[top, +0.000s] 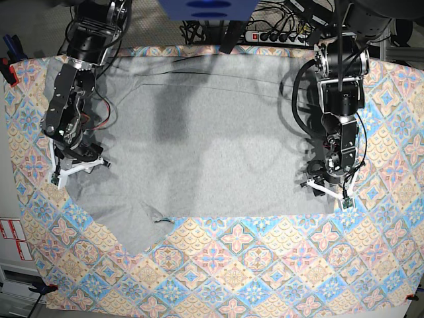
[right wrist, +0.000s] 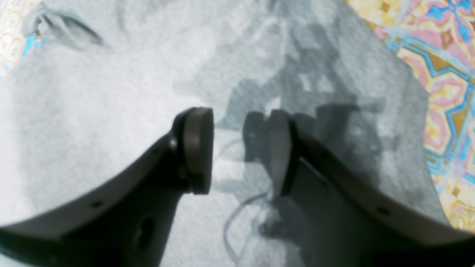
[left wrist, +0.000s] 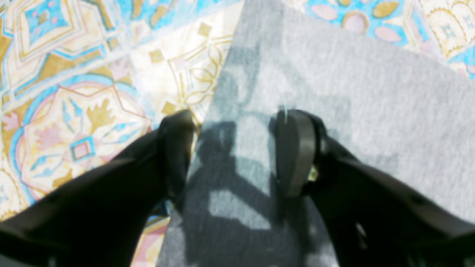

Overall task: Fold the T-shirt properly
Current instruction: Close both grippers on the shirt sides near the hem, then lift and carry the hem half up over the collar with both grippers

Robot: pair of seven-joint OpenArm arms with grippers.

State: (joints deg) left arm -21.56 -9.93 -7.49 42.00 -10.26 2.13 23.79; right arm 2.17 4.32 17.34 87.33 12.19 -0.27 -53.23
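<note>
the t-shirt (top: pixel 205 139) is plain heather grey, spread mostly flat across the tabletop (top: pixel 218 265), no lettering showing. one sleeve juts toward the near-left corner, with a small crumpled fold at its edge.

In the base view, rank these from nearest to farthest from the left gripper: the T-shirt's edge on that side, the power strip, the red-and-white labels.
1. T-shirt edge: right under the left gripper, on the view's right.
2. Power strip: behind the table, top of the view.
3. Red-and-white labels: far across, at the left edge.
</note>
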